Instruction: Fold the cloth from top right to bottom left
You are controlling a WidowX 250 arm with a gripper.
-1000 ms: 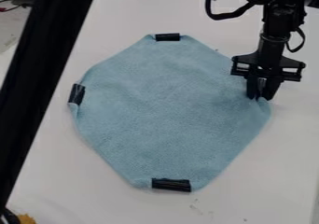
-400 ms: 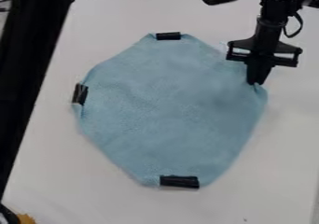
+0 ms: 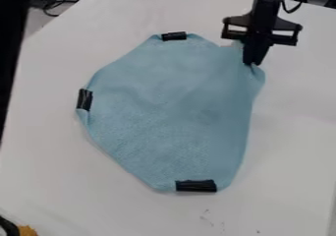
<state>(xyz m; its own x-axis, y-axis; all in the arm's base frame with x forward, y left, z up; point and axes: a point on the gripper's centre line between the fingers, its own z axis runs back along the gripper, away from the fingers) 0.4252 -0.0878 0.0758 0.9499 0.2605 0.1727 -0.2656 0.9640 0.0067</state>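
Near left corner: part of a black-and-yellow object [image 3: 26, 230] on the white bench [image 3: 125, 213]. Blue cloth [image 3: 171, 107] lies mid-bench, black strip [image 3: 195, 186] at its near edge, another [image 3: 85, 100] at its left. Farther right, gripper [image 3: 253, 62] points down, fingers closed on the cloth's upper-right part, which is gathered there. Third black strip [image 3: 174, 36] at far edge.

The gripper [image 3: 253, 63] hides a bit of the cloth [image 3: 171, 107]; the bottom edge cuts off a yellow thing [image 3: 27, 231], its kind unclear.
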